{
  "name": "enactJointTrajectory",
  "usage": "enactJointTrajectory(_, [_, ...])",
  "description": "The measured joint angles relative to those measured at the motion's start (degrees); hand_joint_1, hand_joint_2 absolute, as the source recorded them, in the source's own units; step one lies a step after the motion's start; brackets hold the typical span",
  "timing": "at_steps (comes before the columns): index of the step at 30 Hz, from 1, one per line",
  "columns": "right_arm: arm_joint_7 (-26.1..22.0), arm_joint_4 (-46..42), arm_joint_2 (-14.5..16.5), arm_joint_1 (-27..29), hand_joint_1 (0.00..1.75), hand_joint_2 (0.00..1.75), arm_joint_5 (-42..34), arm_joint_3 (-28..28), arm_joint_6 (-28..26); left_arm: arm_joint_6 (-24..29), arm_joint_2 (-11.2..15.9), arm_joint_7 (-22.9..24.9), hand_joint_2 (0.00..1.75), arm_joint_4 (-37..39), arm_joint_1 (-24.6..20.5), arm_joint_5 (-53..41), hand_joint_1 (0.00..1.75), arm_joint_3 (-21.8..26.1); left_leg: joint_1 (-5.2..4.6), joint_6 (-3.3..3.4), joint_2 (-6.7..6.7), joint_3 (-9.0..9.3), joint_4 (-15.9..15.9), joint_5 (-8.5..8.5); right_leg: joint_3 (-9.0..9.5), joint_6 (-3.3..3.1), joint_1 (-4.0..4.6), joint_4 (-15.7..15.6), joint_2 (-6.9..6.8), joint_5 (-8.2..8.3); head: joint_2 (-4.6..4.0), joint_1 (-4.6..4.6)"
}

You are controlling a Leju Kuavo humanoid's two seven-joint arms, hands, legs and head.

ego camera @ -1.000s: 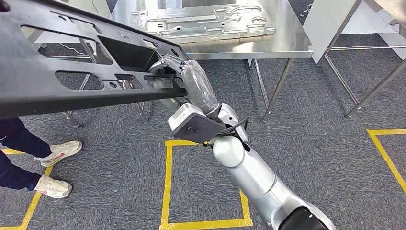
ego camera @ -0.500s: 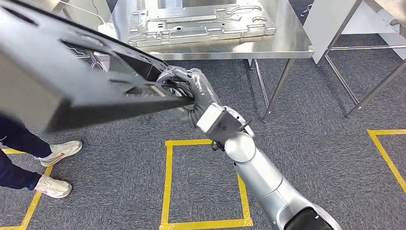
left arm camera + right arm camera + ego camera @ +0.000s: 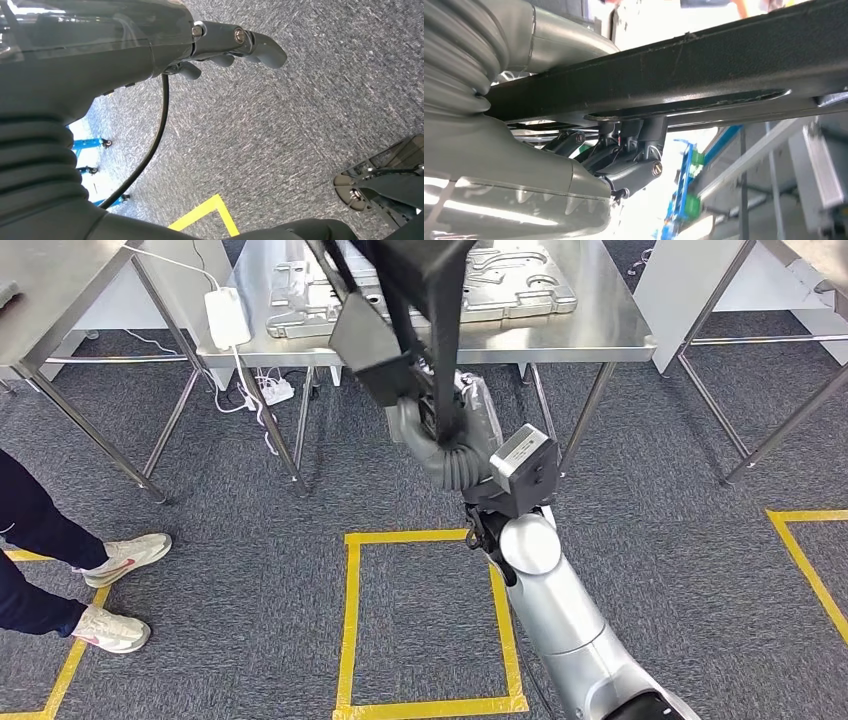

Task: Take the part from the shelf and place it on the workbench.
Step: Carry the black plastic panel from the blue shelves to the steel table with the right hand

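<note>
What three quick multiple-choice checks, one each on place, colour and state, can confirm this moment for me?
1. Where does the silver stamped metal panel lie?
A. on the steel workbench
B. on the carpet
C. in the left hand

2. What colour is the floor tape square?
A. red
B. yellow
C. white

3. What is the right hand doing?
A. hanging open
B. resting on the bench
C. gripping the long black plastic part

Key: 1 A, the panel sits flat on the benchtop; 2 B, the head view shows yellow lines; 3 C, fingers wrap the black bar.
</note>
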Motion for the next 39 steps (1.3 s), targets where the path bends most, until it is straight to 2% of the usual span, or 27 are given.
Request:
enactJointTrajectory(6, [2.63,-0.11,-0.04,-3.10,1.75,1.75,4.08,-3.17,-4.02,-0.04,-0.14,0.02,1.75,0.00,-0.10,-0.01,0.00,-0.18,-0.02,0.01,0.01,0.00,0.02,0.00,-0.01,0.06,-0.02,0.00,0.00,0.04,0.00,-0.01])
enactJointTrajectory(20, [5.96,1.14,-1.56,-10.57,1.75,1.75,8.62,-7.70,-6.68,-0.22,-0.33,0.25,1.75,0.00,-0.65,-0.01,0.00,-0.60,-0.04,0.02,0.00,-0.05,0.08,0.00,-0.01,0.08,-0.04,-0.01,0.00,0.05,0.00,0.00])
enactJointTrajectory(24, [6.57,1.74,-2.55,-12.06,1.75,1.75,9.43,-9.03,-6.96,-0.22,-0.33,0.42,1.75,-0.02,-0.71,-0.01,0.00,-0.61,-0.28,0.87,0.02,-0.24,0.57,-0.37,0.06,0.63,-0.63,-0.34,0.01,0.22,0.00,-0.14])
enactJointTrajectory(27, [6.72,2.15,-3.19,-12.93,1.75,1.75,9.79,-10.17,-6.78,-0.21,-0.52,0.42,1.75,-0.01,-0.78,-0.01,0.00,-0.66,0.04,1.53,0.15,0.74,-1.02,0.02,0.24,1.02,-0.34,-0.38,0.04,-0.02,0.00,-0.31])
enactJointTrajectory(29, [6.72,2.55,-3.84,-13.55,1.75,1.75,10.24,-10.65,-6.38,-0.21,-0.73,0.39,1.75,0.00,-0.87,0.00,0.00,-0.69,0.46,1.82,0.30,1.73,-2.29,0.45,-1.34,1.13,-0.07,3.01,0.07,-1.87,0.00,-0.04])
enactJointTrajectory(31, [6.86,3.24,-4.67,-13.99,1.75,1.75,10.76,-10.87,-5.91,-0.21,-0.79,0.37,1.75,0.00,-0.98,0.04,0.00,-0.70,0.50,1.98,0.32,1.95,-2.44,0.34,-5.17,1.25,-0.13,9.88,0.07,-4.71,0.00,0.33])
enactJointTrajectory(32, [6.99,3.62,-5.13,-14.07,1.75,1.75,11.01,-10.99,-5.69,-0.22,-0.82,0.36,1.75,0.01,-1.02,0.09,0.00,-0.70,0.59,1.94,0.27,1.96,-2.36,0.20,-6.87,1.38,-0.23,12.56,0.07,-5.34,0.00,0.49])
enactJointTrajectory(33, [7.12,3.98,-5.59,-14.17,1.75,1.75,11.17,-11.14,-5.47,-0.22,-0.85,0.35,1.75,0.01,-1.03,0.13,0.00,-0.70,0.74,1.80,0.20,1.97,-2.20,0.01,-7.75,1.55,-0.38,13.48,0.07,-4.99,0.00,0.65])
enactJointTrajectory(34, [7.25,4.30,-5.97,-14.38,1.75,1.75,11.32,-11.29,-5.27,-0.22,-0.89,0.34,1.75,0.01,-1.01,0.16,0.00,-0.70,0.97,1.54,0.12,1.98,-1.92,-0.26,-7.56,1.75,-0.55,12.27,0.06,-3.58,0.00,0.81])
enactJointTrajectory(35, [7.33,4.57,-6.33,-14.75,1.75,1.75,11.47,-11.47,-5.07,-0.23,-0.94,0.34,1.75,0.01,-1.00,0.20,0.00,-0.70,1.24,1.14,0.05,1.96,-1.45,-0.67,-6.37,2.06,-0.81,9.14,0.06,-1.39,0.00,0.98])
enactJointTrajectory(36, [7.38,4.85,-6.71,-15.20,1.75,1.75,11.59,-11.63,-4.85,-0.23,-0.97,0.35,1.75,0.00,-0.99,0.24,0.00,-0.70,1.44,0.63,-0.01,1.86,-0.88,-1.19,-4.93,2.49,-1.08,5.81,0.10,0.17,0.00,1.18])
enactJointTrajectory(37, [7.41,5.12,-7.04,-15.65,1.75,1.75,11.73,-11.74,-4.64,-0.23,-0.97,0.36,1.75,-0.01,-1.02,0.27,0.00,-0.70,1.50,0.11,-0.06,1.65,-0.16,-1.70,-3.61,2.60,-1.27,3.06,0.16,1.18,0.00,1.43])
enactJointTrajectory(38, [7.45,5.37,-7.39,-15.96,1.75,1.75,11.89,-11.85,-4.46,-0.23,-0.96,0.36,1.75,-0.01,-1.04,0.32,0.00,-0.70,1.49,-0.35,-0.12,1.50,0.37,-2.10,-2.76,2.52,-1.35,1.46,0.23,1.46,0.00,1.53])
enactJointTrajectory(39, [7.57,5.65,-7.71,-16.11,1.75,1.75,11.99,-11.96,-4.33,-0.23,-0.96,0.36,1.75,-0.02,-1.03,0.34,0.00,-0.70,1.42,-0.68,-0.18,1.41,0.58,-2.30,-2.51,2.23,-1.28,1.24,0.30,0.97,0.00,1.52])
